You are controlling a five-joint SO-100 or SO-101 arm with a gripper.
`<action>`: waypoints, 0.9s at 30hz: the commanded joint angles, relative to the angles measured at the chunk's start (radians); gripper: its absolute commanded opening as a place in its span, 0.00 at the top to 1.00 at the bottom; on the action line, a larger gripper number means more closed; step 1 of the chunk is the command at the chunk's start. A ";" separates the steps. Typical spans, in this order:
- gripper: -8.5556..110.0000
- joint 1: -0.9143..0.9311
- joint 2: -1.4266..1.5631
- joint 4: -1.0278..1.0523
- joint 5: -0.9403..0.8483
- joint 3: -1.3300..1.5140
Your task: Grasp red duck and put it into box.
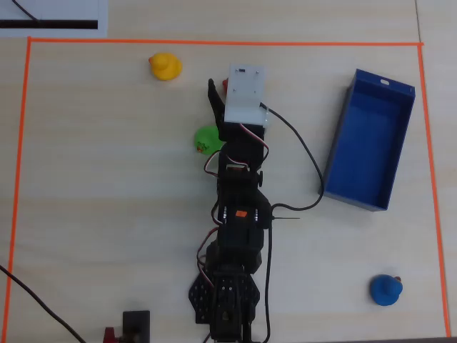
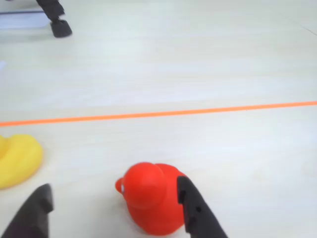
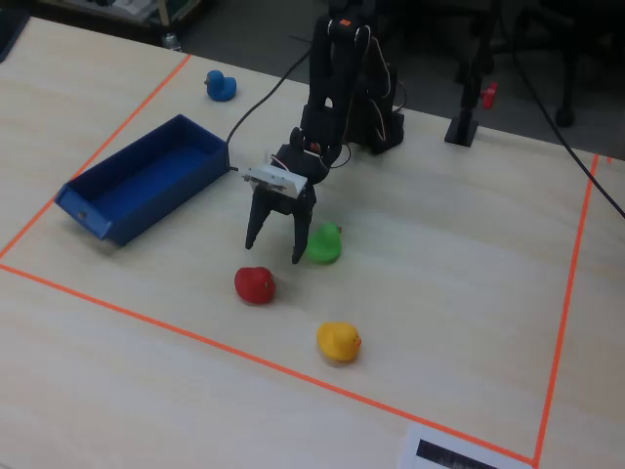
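Wide-open, empty pincer (image 3: 274, 251) hides most of the red duck (image 1: 224, 84) overhead.

You will find nothing readable here. The box (image 1: 368, 143) has a small pale spot (image 1: 385, 82) at its end toward the bench's far edge in the overhead view, too small to make out. A white sheet (image 3: 469, 455) with a black bar lies at the bench corner, showing no legible text.

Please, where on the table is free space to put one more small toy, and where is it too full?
Free: the bare wood between the blue open box and the blue duck, and the wide left part in the overhead view. Crowded: around the open gripper, where the red, green and yellow rubber ducks cluster.
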 commanded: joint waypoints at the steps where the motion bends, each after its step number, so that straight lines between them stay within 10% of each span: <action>1: 0.62 0.000 -0.011 0.014 -0.060 -0.044; 27: 0.64 0.003 -0.259 0.028 -0.110 -0.242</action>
